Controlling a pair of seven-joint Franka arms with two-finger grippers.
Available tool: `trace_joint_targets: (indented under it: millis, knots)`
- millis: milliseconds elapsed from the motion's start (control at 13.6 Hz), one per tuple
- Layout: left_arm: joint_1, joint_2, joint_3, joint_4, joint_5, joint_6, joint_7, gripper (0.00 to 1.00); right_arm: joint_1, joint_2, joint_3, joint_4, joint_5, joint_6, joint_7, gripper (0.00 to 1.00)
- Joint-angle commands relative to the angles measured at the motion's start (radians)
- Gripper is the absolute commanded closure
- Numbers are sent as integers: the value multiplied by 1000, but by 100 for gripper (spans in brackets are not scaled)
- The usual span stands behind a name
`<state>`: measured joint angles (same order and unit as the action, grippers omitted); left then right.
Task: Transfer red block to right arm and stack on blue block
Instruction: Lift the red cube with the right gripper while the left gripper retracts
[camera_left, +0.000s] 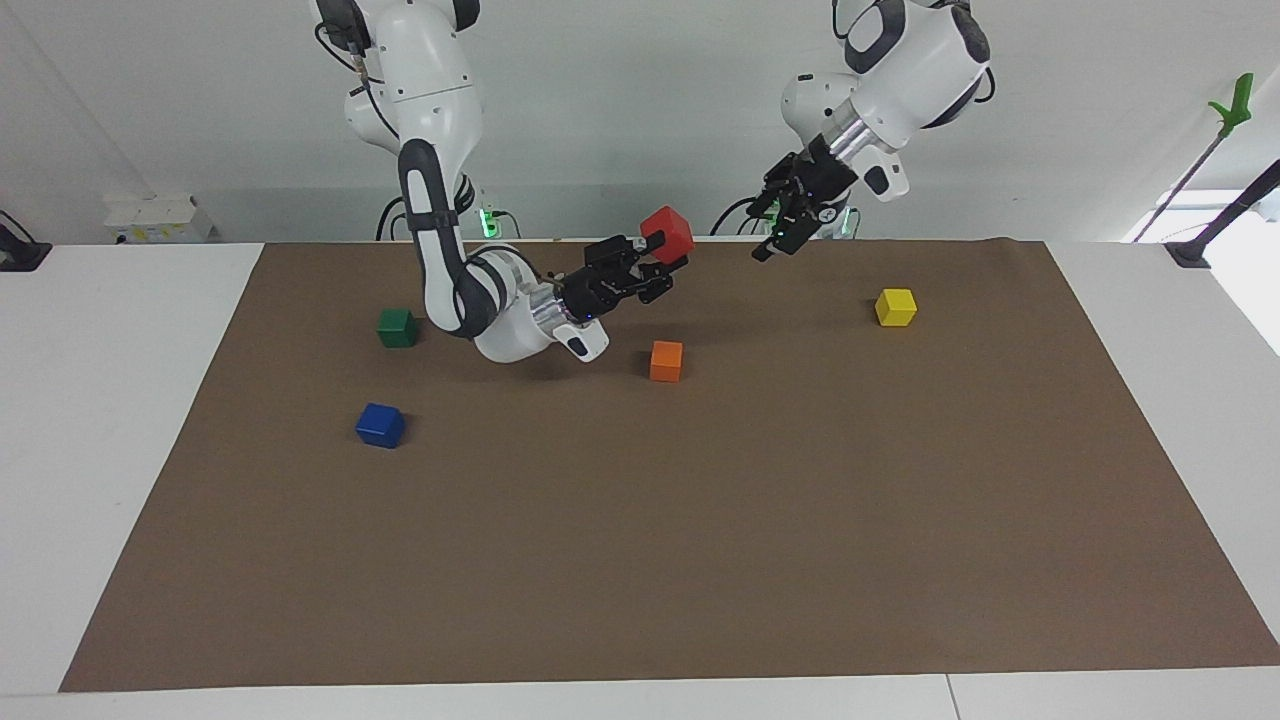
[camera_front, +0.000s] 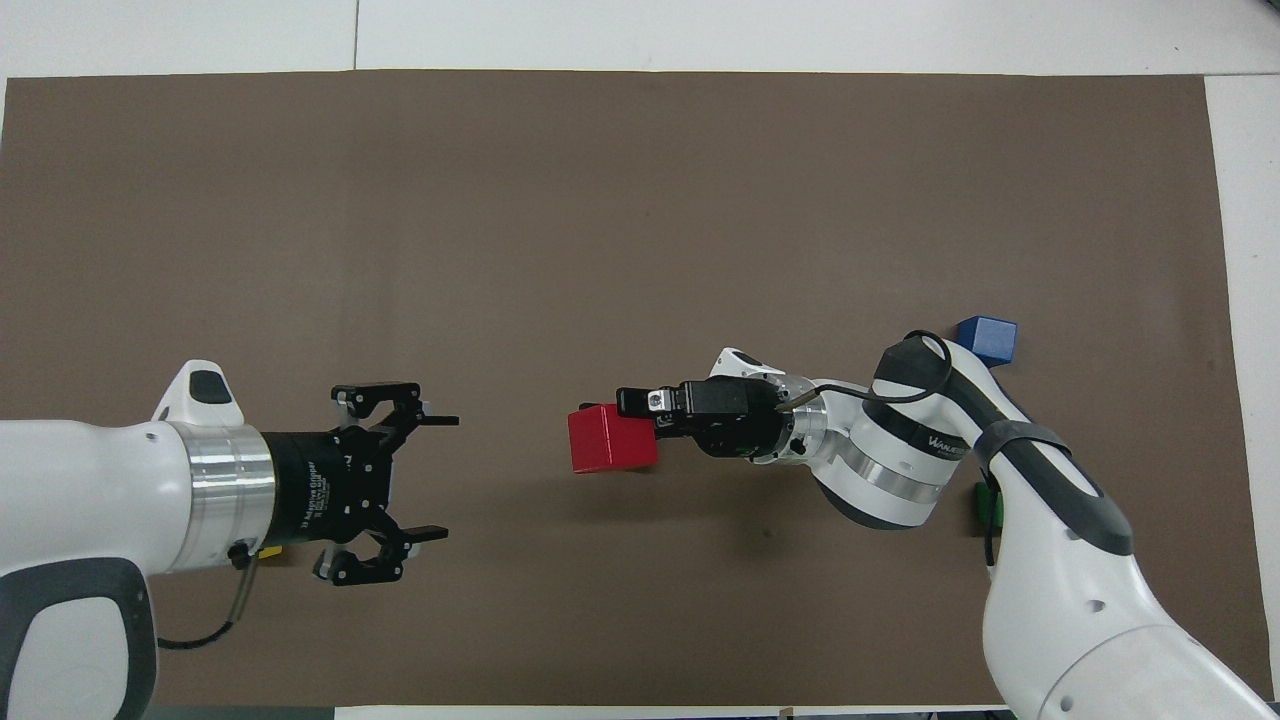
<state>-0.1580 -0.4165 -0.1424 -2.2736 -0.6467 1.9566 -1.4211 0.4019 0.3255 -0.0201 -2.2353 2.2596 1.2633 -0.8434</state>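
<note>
Facing view: the right gripper (camera_left: 663, 258) is clamped on the red block (camera_left: 668, 233), holding it in the air above the brown mat (camera_left: 700, 560) near the robots' edge of the table. The orange block (camera_left: 666, 360) lies on the mat below it, apart from it. The left gripper (camera_left: 783, 232) hangs in the air, well apart from the red block, above the mat's edge nearest the robots; its fingers point down and their spread is hard to read here. The blue block (camera_left: 381, 425) rests on the mat toward the right arm's end, farther from the robots than the green block (camera_left: 397, 327). The yellow block (camera_left: 895, 306) sits toward the left arm's end.

Overhead view: the left gripper (camera_front: 440, 476) is spread wide with nothing between its fingers. The right arm (camera_front: 1010, 500) covers most of the green block and one corner of the blue block (camera_front: 988, 340). The held red block (camera_front: 611, 438) hides the orange block entirely. Only a sliver of the yellow block shows under the left gripper's body.
</note>
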Motion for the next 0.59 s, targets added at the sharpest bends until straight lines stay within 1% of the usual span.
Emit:
trace_joint_targets:
  millis: [0, 221, 294, 441, 515]
  knots:
    - [95, -16, -10, -10, 103, -25, 228, 0, -31, -48, 5, 31, -77, 135, 55, 100]
    - [190, 16, -6, 38, 257, -25, 542, 0, -31, -69, 5, 69, -92, 259, 113, 100]
    - [216, 34, -6, 63, 328, -30, 612, 0, -31, -75, 5, 83, -121, 310, 125, 100]
    - [230, 79, 1, 150, 482, -100, 659, 0, -28, -101, 5, 95, -167, 410, 168, 100]
    - [248, 106, 19, 210, 522, -157, 735, 0, -23, -123, 5, 100, -193, 457, 196, 100]
